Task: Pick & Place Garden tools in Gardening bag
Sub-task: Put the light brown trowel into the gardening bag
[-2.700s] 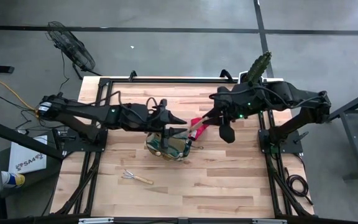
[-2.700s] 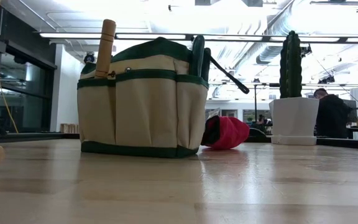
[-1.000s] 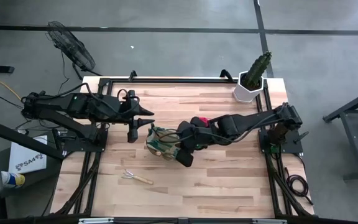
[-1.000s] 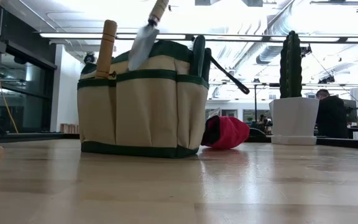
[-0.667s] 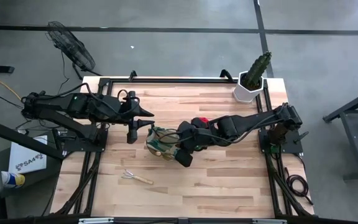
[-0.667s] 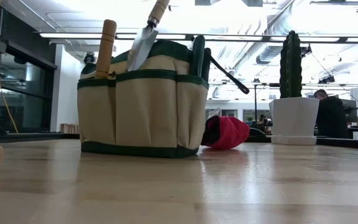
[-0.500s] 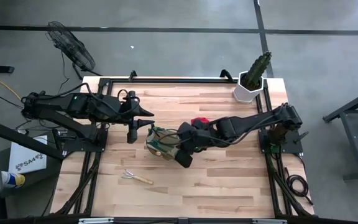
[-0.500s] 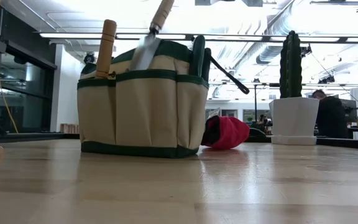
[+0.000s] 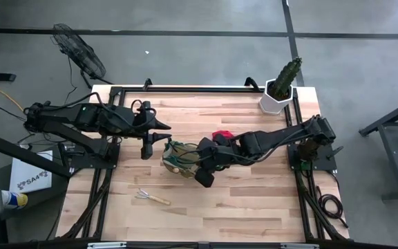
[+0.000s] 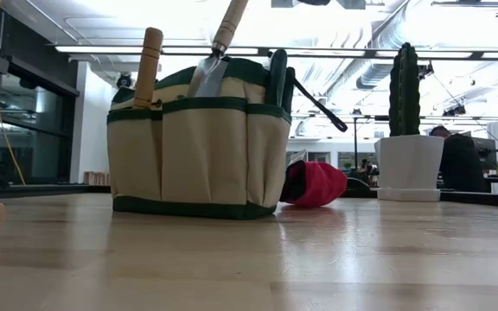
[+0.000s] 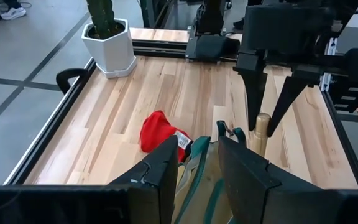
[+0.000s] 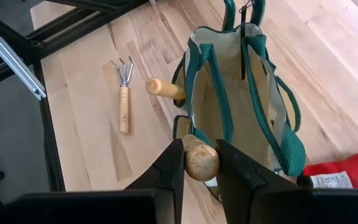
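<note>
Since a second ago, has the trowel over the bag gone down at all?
Yes. In the low view the trowel has sunk towards the gardening bag's green rim, its blade still mostly in view, and stands more upright. The right gripper holds its handle.

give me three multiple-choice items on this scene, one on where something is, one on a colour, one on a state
1. Where does the wooden-handled hand rake lie?
A. inside the bag
B. on the bare table, apart from the bag
C. in the white pot

2. What colour is the crumpled glove-like piece beside the tan fabric gardening bag with green trim?
A. red
B. blue
C. yellow

3. What is the right gripper doing?
A. open and empty
B. shut on the wooden handle of a metal trowel
C. gripping the cactus

Answers: 1 B, the high view shows the rake alone on the wood, apart from the bag. 2 A, the low view shows it red against the bag's side. 3 B, the right wrist view shows the fingers clamped on the handle's end over the bag, while the left gripper waits beside it.
</note>
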You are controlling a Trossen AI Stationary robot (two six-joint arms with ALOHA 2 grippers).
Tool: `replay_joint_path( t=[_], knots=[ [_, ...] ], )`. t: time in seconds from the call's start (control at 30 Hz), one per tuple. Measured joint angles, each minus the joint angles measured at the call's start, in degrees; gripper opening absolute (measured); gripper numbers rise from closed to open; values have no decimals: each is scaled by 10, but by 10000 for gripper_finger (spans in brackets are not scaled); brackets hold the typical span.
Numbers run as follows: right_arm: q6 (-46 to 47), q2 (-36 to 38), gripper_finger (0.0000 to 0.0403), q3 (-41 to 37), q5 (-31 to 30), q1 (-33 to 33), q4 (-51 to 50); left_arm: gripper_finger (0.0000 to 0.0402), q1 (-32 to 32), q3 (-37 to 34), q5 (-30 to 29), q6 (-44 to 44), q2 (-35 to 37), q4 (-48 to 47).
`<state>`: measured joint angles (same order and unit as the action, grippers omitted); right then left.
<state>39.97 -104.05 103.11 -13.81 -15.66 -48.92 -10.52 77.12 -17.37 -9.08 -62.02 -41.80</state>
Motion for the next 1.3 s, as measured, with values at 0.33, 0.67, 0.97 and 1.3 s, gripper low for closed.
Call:
replay_joint_path(
  t=[0.33,0.67,0.97,1.3],
  knots=[
    [-16,-41,58,0,10,0,14,111,0,0,-2,0,2,-4],
    [-30,-68,58,0,18,3,24,111,0,0,-4,-1,4,-4],
    [-42,-84,58,0,23,10,31,111,0,0,-3,-2,4,-3],
    [-43,-85,74,0,23,20,32,111,0,0,-3,-22,4,-3]
  ],
)
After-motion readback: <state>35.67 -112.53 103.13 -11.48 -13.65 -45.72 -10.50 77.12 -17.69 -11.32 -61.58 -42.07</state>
